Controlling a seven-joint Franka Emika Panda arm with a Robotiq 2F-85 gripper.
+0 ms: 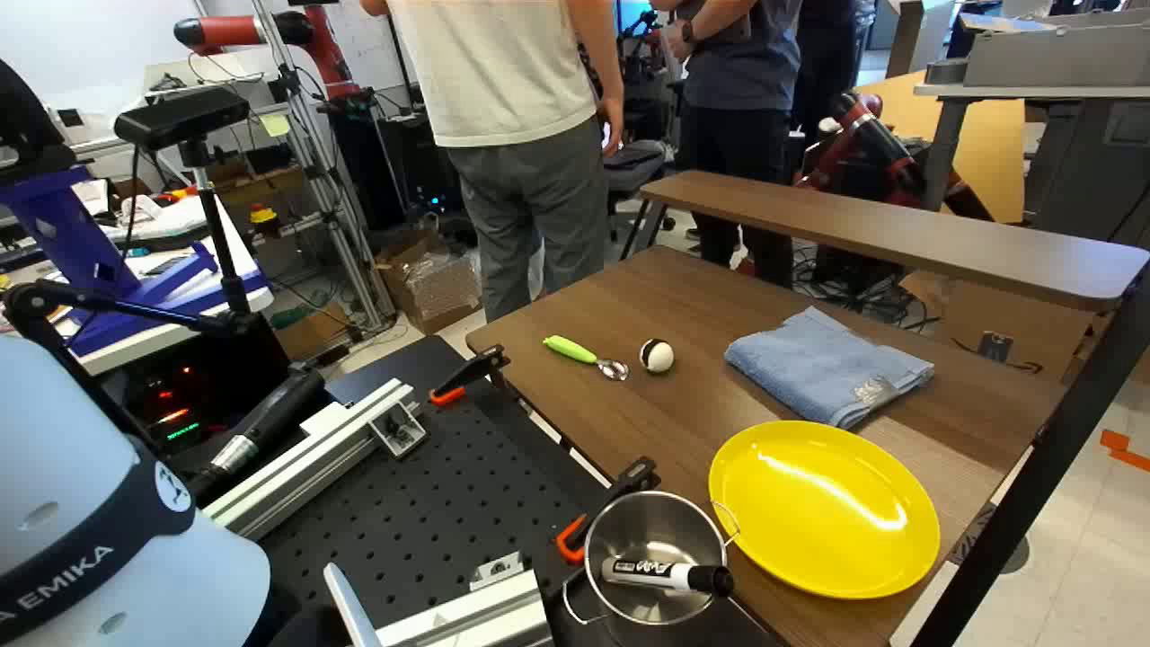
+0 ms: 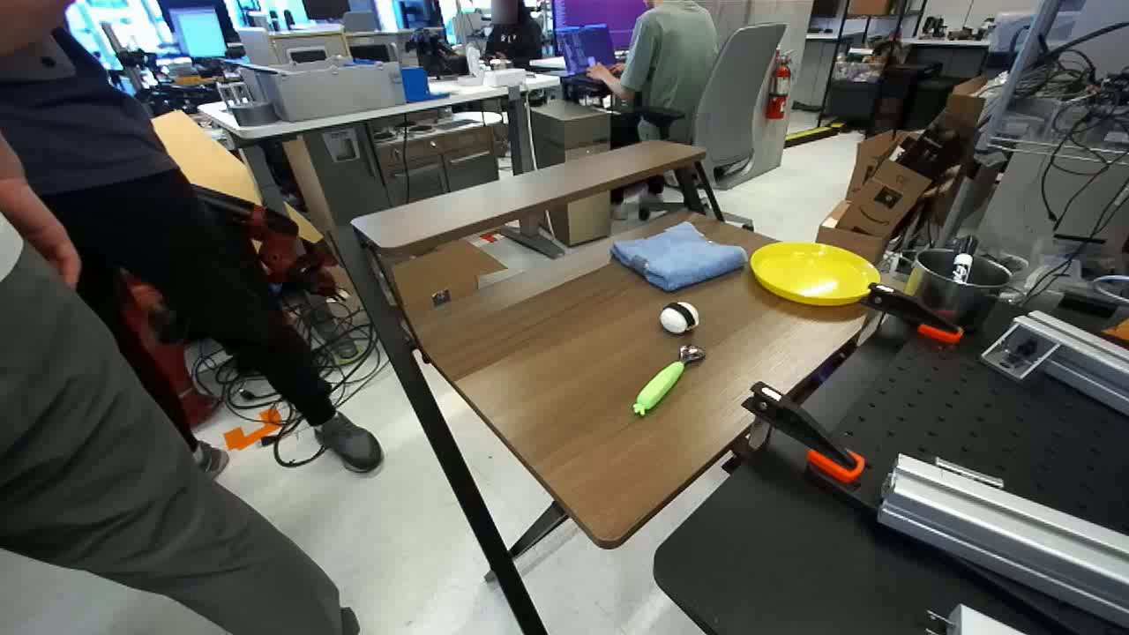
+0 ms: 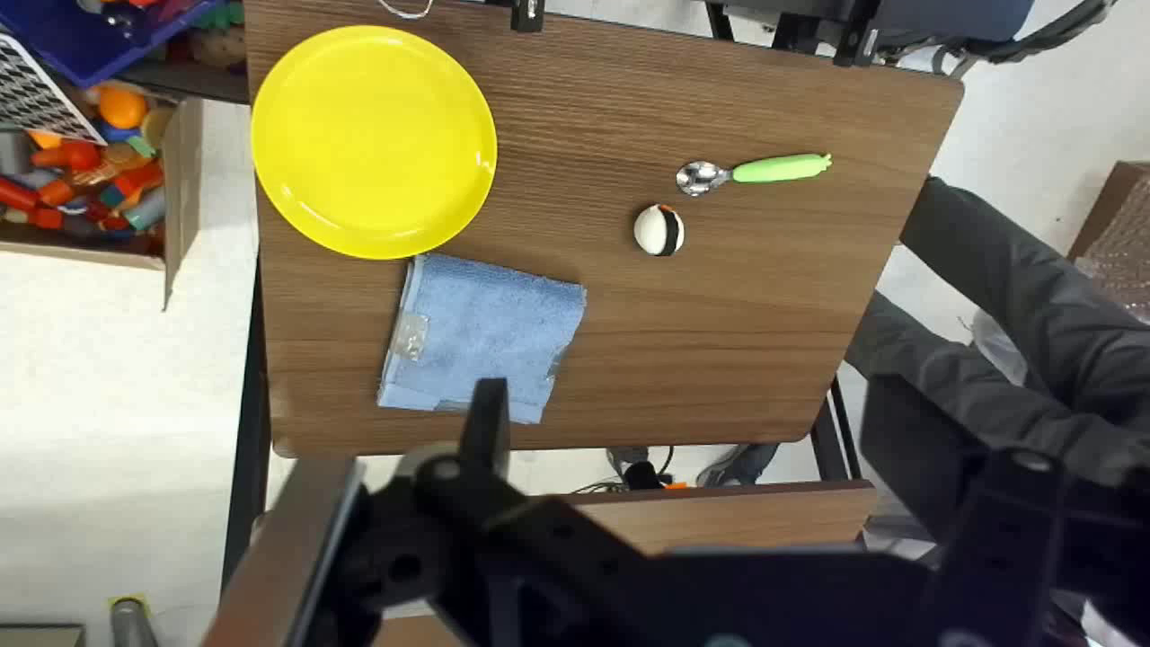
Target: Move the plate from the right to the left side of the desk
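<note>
At the right end of the brown wooden rectangular desk (image 3: 755, 305), on the near side, find the bright yellow round shallow plastic plate (image 3: 374, 142), lying flat, close up to the right edge; cannot tell whether overhanging it. Above the desk, from the wrist view, note the black two-fingered gripper (image 3: 690, 395), spread wide, holding nothing, well apart from the plate. To reach it from there, would judge a move right, toward the near side, and down. Being round, offers no long axis to match. With a grip spread left to right, should pinch best on the plate's left or right rim; would favour the left, facing the middle of the desk. On the near side, beware of the small round metal pot with wire handles (image 1: 660, 517), just beside the rim. On the far side, mind the folded blue cloth (image 3: 490, 323), close against the rim, perhaps touching. Toward the left, expect to pass over or around the white ball with a black band (image 3: 659, 231) and the metal spoon with a bright green handle (image 3: 755, 172).
</note>
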